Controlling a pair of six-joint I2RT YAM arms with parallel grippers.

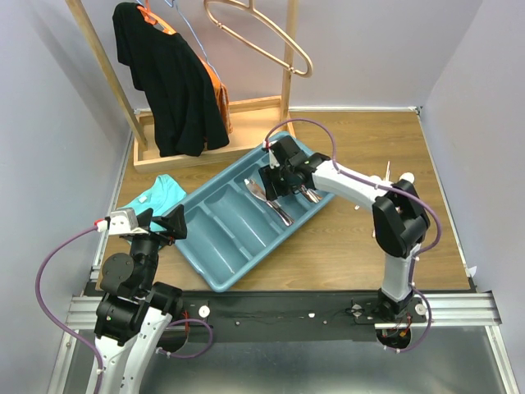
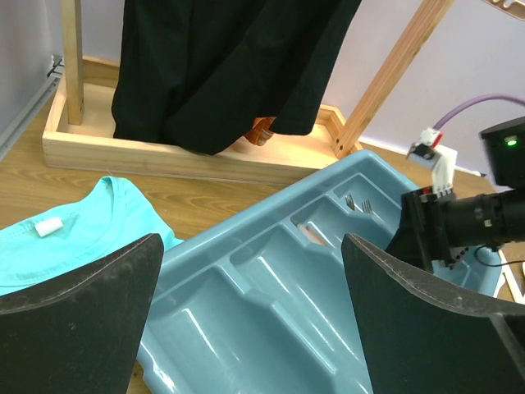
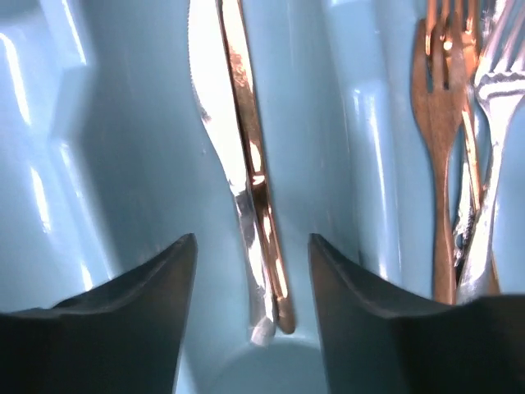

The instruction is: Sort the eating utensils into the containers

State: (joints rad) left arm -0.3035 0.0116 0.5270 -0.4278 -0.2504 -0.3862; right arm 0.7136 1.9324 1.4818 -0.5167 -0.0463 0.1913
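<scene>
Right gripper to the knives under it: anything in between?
Nothing visible. The open right gripper hangs directly over the knives lying in their compartment of the tray; the forks lie in the next compartment over.

Pale lilac walls [image 1: 49, 123] close in a wooden worktop [image 1: 361, 246]; at its far left stands a wooden clothes rack [image 1: 289, 66] hung with a black garment [image 1: 168, 82]

Robot lab test cell, not a home. Wooden table [image 1: 353, 246] is boxed in by plain pale walls [image 1: 49, 98] on three sides. Metal rail [image 1: 467, 308] at 6 o'clock has the left arm [image 1: 123, 304] and right arm [image 1: 399, 230] bolted on, purple cable [image 2: 472, 107] trailing. Staged household props: wooden clothes rack [image 1: 254, 105] with black shirt [image 1: 168, 82] at 11 o'clock, cutlery tray [image 1: 217, 246] mid-table.
</scene>
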